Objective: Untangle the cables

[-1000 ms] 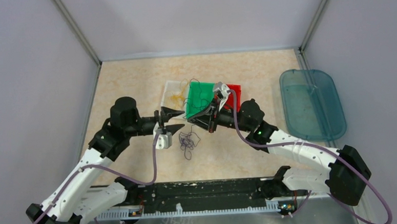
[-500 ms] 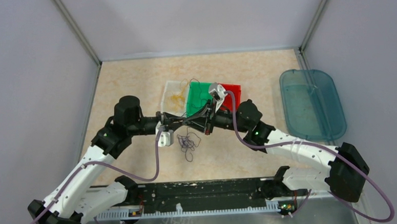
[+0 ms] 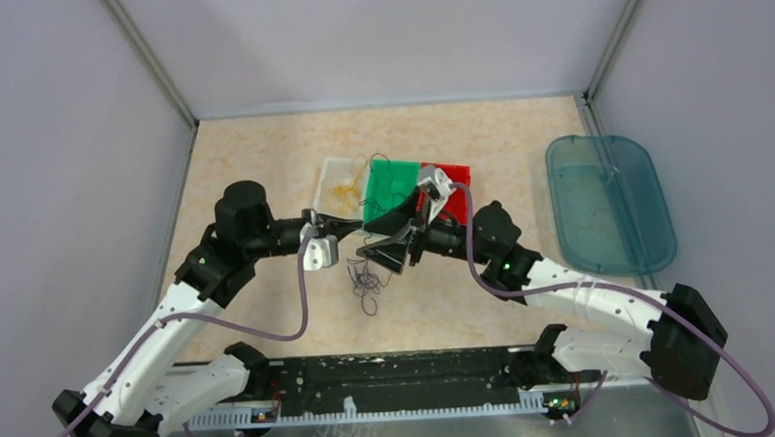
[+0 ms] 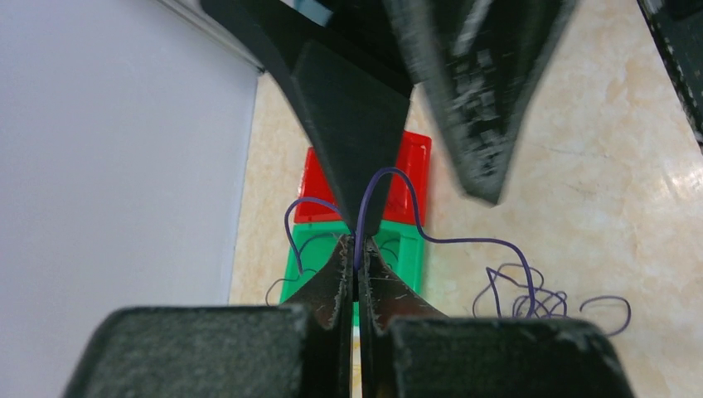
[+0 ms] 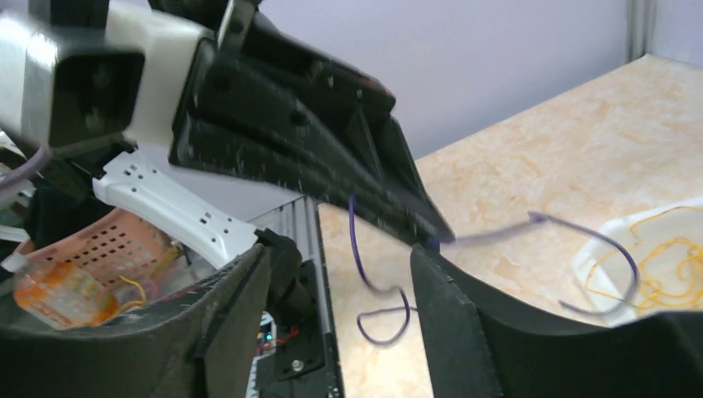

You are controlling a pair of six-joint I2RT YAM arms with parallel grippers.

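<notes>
Left wrist view: left fingers [image 4: 336, 282] pinched tight on purple cable [image 4: 468, 241], strand trailing rightward down to tangle [image 4: 522, 294] on worktop [image 4: 597, 166]; right fingers [image 4: 472, 91] spread apart, directly ahead, gripping nothing.

The top external camera looks steeply down from above the near edge of the table [image 3: 260, 155], far enough back to take in all of it. The left wrist camera sits close behind the left gripper [image 4: 356, 249], facing the right gripper [image 4: 427, 211] and the green bin [image 4: 398, 257]. The right wrist camera faces back the opposite way, close on the left gripper. All three views share the purple cable [image 4: 464, 241].
</notes>
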